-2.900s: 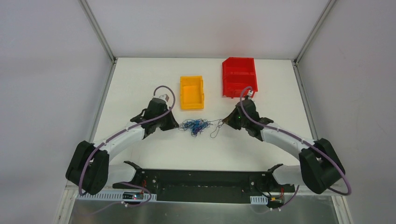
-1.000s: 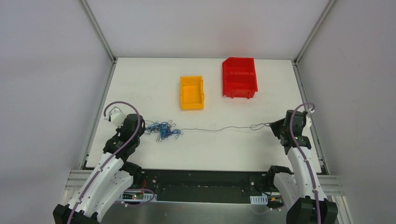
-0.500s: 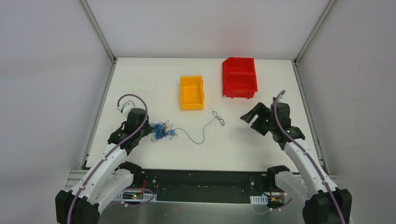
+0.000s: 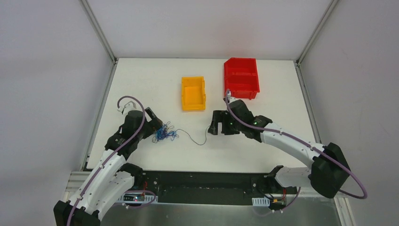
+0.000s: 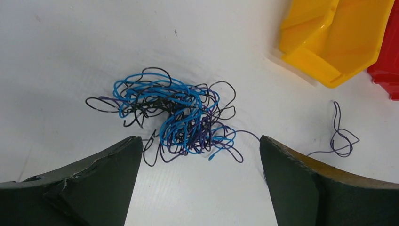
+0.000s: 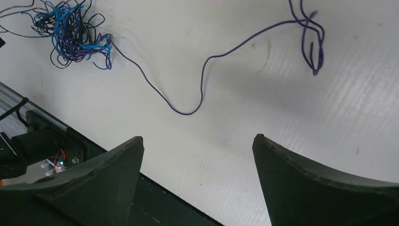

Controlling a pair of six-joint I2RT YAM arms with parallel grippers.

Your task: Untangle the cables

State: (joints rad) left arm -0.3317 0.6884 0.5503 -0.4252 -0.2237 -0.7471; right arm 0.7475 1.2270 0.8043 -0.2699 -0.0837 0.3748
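Both grippers open above the cables on the white table point(image 4: 141, 80).

The cables point(image 4: 164, 133) lie in a blue-and-black knot in front of the yellow bin point(image 4: 193, 93), a little to its left. One loose strand point(image 6: 202, 80) trails from the knot to the right, dips, then rises into a small loop. The left gripper point(image 5: 200, 141) hovers over the knot with its jaws wide and holds nothing. The right gripper point(image 6: 197, 138), also spread and empty, is near the strand's looped end.
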